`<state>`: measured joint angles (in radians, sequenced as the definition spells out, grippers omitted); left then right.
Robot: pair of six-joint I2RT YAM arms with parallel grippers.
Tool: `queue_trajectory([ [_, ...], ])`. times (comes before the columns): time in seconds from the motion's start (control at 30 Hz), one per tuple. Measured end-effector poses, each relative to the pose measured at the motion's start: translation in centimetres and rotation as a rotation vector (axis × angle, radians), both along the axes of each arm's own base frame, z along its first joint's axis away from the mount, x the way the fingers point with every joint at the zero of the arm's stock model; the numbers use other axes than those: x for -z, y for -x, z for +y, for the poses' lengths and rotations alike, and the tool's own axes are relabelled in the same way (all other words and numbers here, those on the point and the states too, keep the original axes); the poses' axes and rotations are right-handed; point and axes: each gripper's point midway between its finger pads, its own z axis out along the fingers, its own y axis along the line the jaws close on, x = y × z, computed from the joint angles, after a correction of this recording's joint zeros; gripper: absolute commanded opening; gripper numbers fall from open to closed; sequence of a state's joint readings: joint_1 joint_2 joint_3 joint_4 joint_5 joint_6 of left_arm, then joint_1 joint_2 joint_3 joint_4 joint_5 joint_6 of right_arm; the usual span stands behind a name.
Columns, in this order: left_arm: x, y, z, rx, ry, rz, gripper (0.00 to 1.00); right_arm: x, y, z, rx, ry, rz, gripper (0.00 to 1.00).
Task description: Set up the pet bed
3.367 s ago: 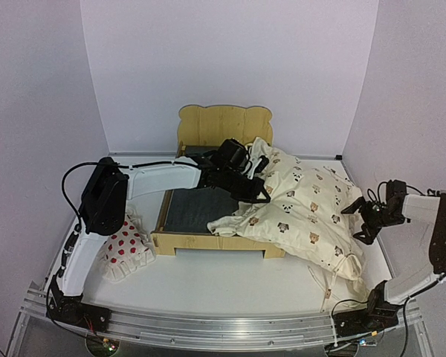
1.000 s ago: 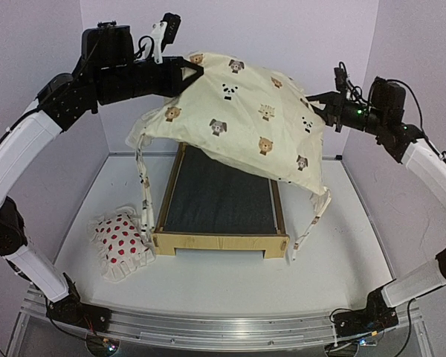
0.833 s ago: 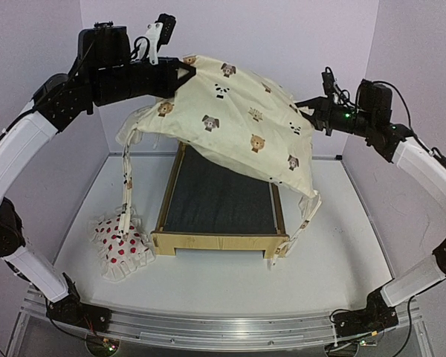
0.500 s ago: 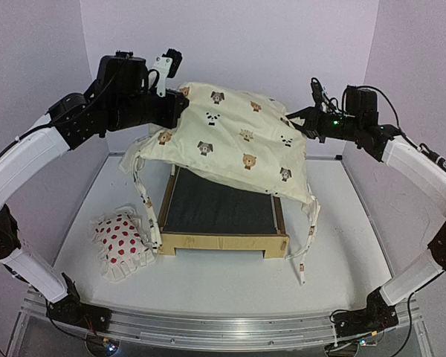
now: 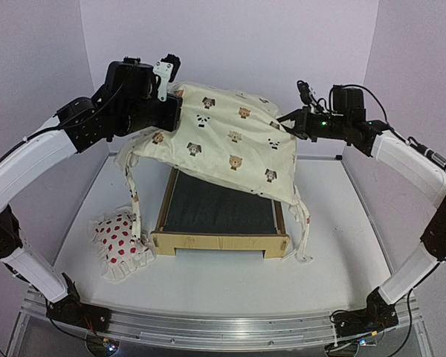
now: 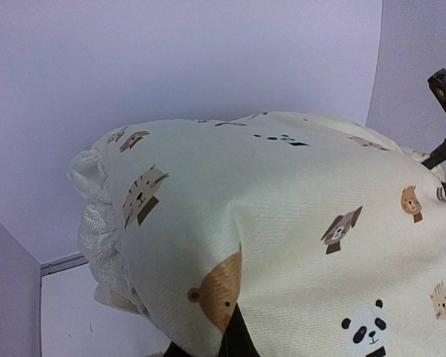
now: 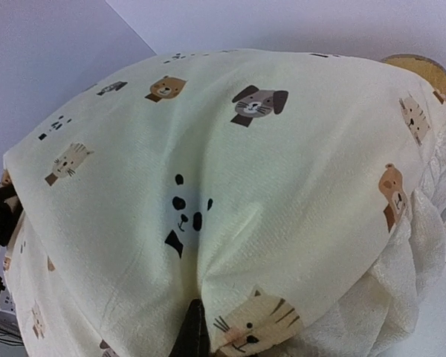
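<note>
You've got the pet bed (image 5: 219, 243) flat on the table (image 5: 230, 290), roughly centred, upright on its feet. The frame is pale plywood. The low footboard (image 5: 208, 242) faces the near edge and the long axis runs away from the arm bases. The dark grey fabric base (image 5: 215, 210) is bare with nothing lying on it. The left rail (image 5: 163, 212) and right rail (image 5: 279, 217) are both low and straight. From above, the head end is hidden under the hanging quilt (image 5: 230, 141). In the right wrist view, only a rounded pale wood headboard (image 7: 420, 65) top shows past it.
</note>
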<state>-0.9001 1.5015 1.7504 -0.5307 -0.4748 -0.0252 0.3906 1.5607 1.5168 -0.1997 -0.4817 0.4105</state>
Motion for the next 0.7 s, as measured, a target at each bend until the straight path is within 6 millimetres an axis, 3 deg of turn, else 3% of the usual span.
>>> queue_trajectory([
  [0.23,-2.2,-0.8,1.0,-0.062,-0.04,-0.068,0.0,2.3,-0.7,2.5,-0.051,0.036,0.016,0.0],
  [0.4,-1.7,-1.2,1.7,-0.106,-0.064,-0.076,0.0,2.4,-0.8,3.2,-0.063,0.047,-0.002,0.0],
  [0.5,0.5,-1.4,2.1,-0.129,-0.093,-0.054,0.0,2.6,-1.1,3.0,-0.047,0.064,-0.015,0.0],
  [0.7,8.0,-3.0,3.8,-0.175,-0.135,0.065,0.0,3.1,-1.7,2.4,-0.011,0.114,-0.038,0.0],
])
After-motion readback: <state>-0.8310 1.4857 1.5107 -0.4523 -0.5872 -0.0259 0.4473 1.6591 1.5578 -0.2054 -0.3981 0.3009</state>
